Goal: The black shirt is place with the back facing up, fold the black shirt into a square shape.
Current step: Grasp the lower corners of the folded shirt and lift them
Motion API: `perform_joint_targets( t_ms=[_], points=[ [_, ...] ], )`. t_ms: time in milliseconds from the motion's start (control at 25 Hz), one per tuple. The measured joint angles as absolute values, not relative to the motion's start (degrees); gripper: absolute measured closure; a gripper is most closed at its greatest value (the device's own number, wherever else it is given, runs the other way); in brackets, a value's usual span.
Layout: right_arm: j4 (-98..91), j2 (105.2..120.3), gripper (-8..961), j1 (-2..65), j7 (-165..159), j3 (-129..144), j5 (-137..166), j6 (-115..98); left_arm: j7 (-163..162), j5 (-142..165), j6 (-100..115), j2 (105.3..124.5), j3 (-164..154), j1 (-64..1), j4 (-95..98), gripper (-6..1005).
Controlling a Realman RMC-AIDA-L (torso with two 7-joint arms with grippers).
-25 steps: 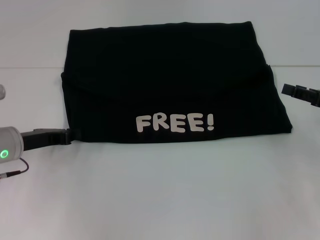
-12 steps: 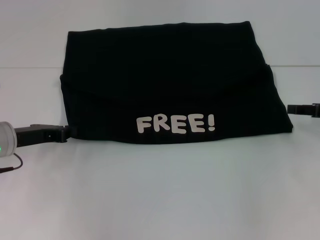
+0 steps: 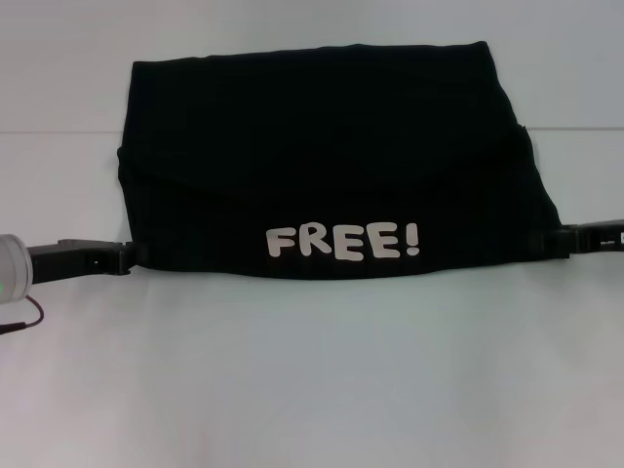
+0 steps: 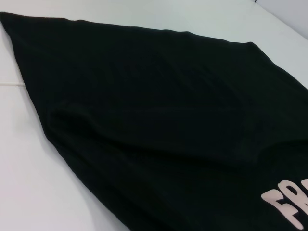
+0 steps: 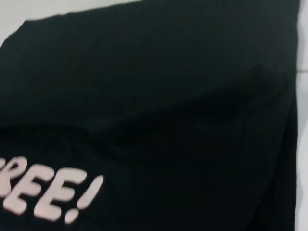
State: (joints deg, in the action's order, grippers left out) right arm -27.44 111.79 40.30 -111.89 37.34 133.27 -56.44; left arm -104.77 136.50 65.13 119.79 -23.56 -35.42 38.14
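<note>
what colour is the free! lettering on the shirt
White, on the black shirt; clearest in the head view.

The left gripper [image 3: 132, 257] reaches in low from the counter's left edge, its arm lying nearly level and its tip pointing right. The right gripper [image 3: 546, 241] reaches in low from the right edge, likewise level, its tip pointing left. The left gripper is closed, the right partly open.

Black shirt [image 3: 322, 166] with white "FREE!" lettering [image 3: 343, 241]; plain white table [image 3: 312, 380].
</note>
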Motion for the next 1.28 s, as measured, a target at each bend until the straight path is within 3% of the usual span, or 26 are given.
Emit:
perform_joint_targets(
  t_ms=[320,640,960,1280],
  points=[
    [-27.5,111.71,413,39.5,-104.2,38.6,133.3,-56.1,-104.8,136.2,64.6,119.72,-23.6,-35.5,37.7,987],
    [-27.6,112.55,463,39.9,-100.4,39.1,133.3,-52.9,-104.8,136.0,64.5,119.75,-23.6,-35.5,37.5,984],
    [-27.8,113.41,606,40.1,-98.2,39.8,133.3,-54.3,-104.8,136.0,64.4,119.79,-23.6,-35.5,37.5,980],
    [-29.7,113.13,785,38.0,-98.3,39.1,132.5,-57.9,-106.2,136.1,65.8,119.83,-23.4,-34.8,39.0,977]
  ],
)
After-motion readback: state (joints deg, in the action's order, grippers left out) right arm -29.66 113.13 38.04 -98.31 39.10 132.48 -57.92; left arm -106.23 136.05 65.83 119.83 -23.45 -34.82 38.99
